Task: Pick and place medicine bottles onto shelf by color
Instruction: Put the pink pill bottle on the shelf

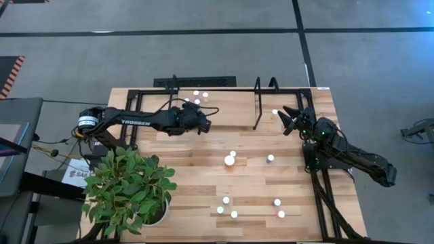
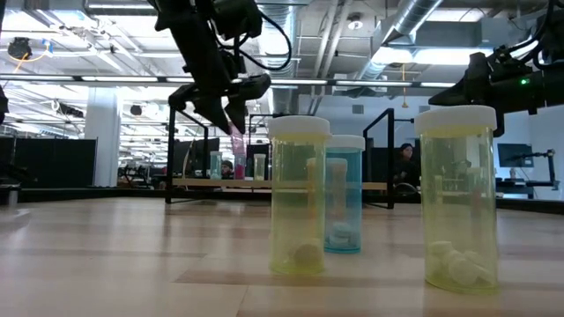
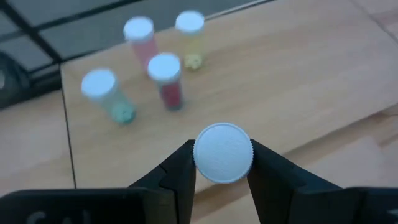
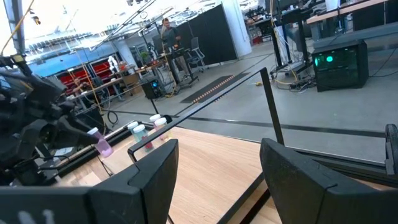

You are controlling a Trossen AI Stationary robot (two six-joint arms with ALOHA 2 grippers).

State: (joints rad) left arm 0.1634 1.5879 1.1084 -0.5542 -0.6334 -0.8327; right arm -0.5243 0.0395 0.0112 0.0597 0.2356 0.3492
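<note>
My left gripper [image 1: 203, 121] hangs over the left part of the shelf [image 1: 230, 108], shut on a pink bottle [image 2: 236, 143] with a white cap. Just beyond it a teal bottle [image 3: 107, 94], two pink bottles [image 3: 166, 78] and a yellowish bottle [image 3: 189, 28] stand upright on the shelf board. My right gripper [image 1: 287, 120] is open and empty at the shelf's right end, beside one more bottle [image 1: 274, 112]. Several bottles stand loose on the tabletop, among them a larger one [image 1: 229, 160]. My left gripper pinches the pink bottle by its white round cap [image 3: 222, 152] between the two fingers [image 3: 180, 168], one on each side of the cap. The fingers come from above, slanting forward and down. The bottle hangs about upright below them, clear of the shelf board.
A potted plant [image 1: 129, 186] stands at the table's near left corner. Loose bottles sit mid-table [image 1: 270, 158] and near the front edge [image 1: 226, 200], [image 1: 277, 202]. The shelf's upright black loop [image 1: 258, 102] stands between the two grippers. People show in the room behind the table.
</note>
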